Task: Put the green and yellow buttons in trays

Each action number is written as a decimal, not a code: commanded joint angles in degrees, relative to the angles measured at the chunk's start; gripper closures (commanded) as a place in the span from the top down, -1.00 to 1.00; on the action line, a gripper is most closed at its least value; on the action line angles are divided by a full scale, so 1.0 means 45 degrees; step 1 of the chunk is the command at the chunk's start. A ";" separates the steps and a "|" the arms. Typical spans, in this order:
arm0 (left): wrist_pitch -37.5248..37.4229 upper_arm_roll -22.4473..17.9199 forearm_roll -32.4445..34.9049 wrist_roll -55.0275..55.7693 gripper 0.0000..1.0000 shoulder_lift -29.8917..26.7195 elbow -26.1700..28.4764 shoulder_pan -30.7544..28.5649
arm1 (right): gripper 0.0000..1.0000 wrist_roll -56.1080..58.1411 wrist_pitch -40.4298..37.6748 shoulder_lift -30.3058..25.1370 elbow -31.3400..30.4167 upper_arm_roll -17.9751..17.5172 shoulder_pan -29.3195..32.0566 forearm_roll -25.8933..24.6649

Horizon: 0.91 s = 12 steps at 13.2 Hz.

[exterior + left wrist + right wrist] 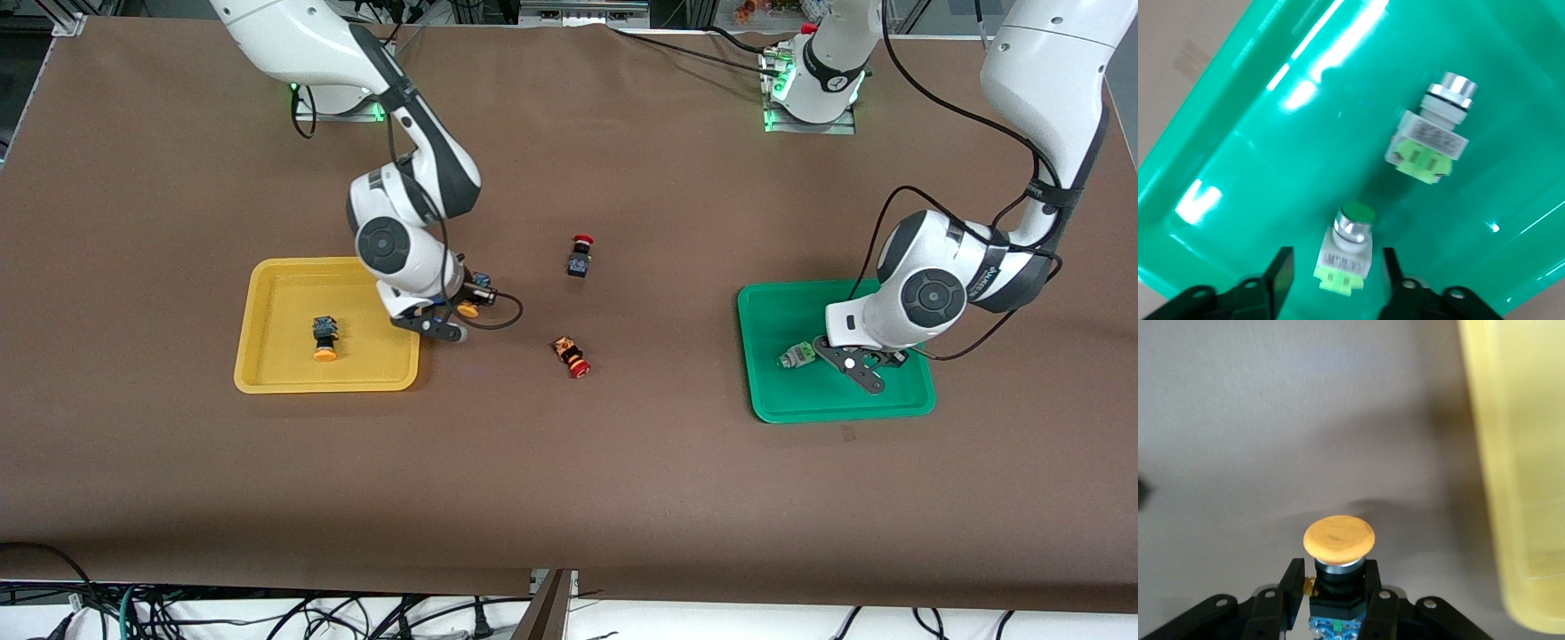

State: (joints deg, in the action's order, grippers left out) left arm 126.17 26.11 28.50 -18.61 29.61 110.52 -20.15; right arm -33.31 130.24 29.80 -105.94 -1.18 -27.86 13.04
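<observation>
My right gripper (458,313) is shut on a yellow button (470,302), over the brown table just beside the yellow tray (284,298). In the right wrist view the orange-yellow cap (1338,539) sticks out past the gripper (1336,587), with the tray's rim (1518,453) alongside. A second yellow button (324,339) lies in that tray. My left gripper (867,369) is low over the green tray (782,311), open. One green button (1346,250) lies in the tray (1271,167) between the open jaws (1335,277), just released. Another green button (1431,130) lies beside it (798,356).
Two dark red-capped switches rest on the table between the trays: both on their sides, one nearer the front camera (572,356). Black cables hang from both wrists.
</observation>
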 commanded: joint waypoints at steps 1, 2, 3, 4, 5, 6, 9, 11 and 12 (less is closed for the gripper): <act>-0.0650 0.0272 -0.0312 -0.0085 1.00 -0.1341 -0.0182 -0.0190 | -0.55 0.2451 -0.1613 -0.0177 0.0865 0.1213 -0.0001 -0.0125; -0.1583 0.0427 -0.1342 -0.0046 1.00 -0.1732 -0.0668 -0.0190 | -0.55 0.3718 -0.1850 -0.0177 0.0944 0.1721 -0.0001 -0.0125; -0.2849 0.0564 -0.2512 0.0032 1.00 -0.2142 -0.1427 -0.0171 | -0.55 0.4949 -0.1852 -0.0119 0.0926 0.2229 0.0038 -0.0125; -0.4312 0.0662 -0.3452 0.0323 1.00 -0.2359 -0.2479 -0.0152 | -0.54 0.5986 -0.1852 -0.0041 0.0926 0.2621 0.0173 -0.0105; -0.5738 0.0702 -0.3809 0.0829 1.00 -0.2361 -0.3707 -0.0035 | -0.50 0.6770 -0.1755 0.0173 0.0926 0.2721 0.0504 -0.0105; -0.7145 0.0837 -0.3871 0.1510 1.00 -0.2361 -0.4919 0.0121 | -0.35 0.7203 -0.1658 0.0368 0.0906 0.2703 0.0894 0.0050; -0.9537 0.1016 -0.3889 0.2962 1.00 -0.2438 -0.6939 0.0765 | 0.15 0.7189 -0.1598 0.0604 0.0789 0.2683 0.0976 0.0110; -0.9349 0.0666 -0.3930 0.3370 1.00 -0.3081 -0.7234 0.1155 | 0.98 0.6858 -0.1792 0.0468 0.0867 0.2683 0.0918 0.0129; -0.8805 -0.0207 -0.4433 0.3624 1.00 -0.3625 -0.7100 0.1583 | 0.98 0.6431 -0.1813 0.0332 0.0906 0.2683 0.0898 0.0129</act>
State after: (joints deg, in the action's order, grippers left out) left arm 85.18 30.02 11.85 -4.13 15.91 79.29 -15.62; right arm -2.14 123.04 32.78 -102.38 11.17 -23.52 13.21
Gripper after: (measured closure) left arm 0.000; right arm 0.335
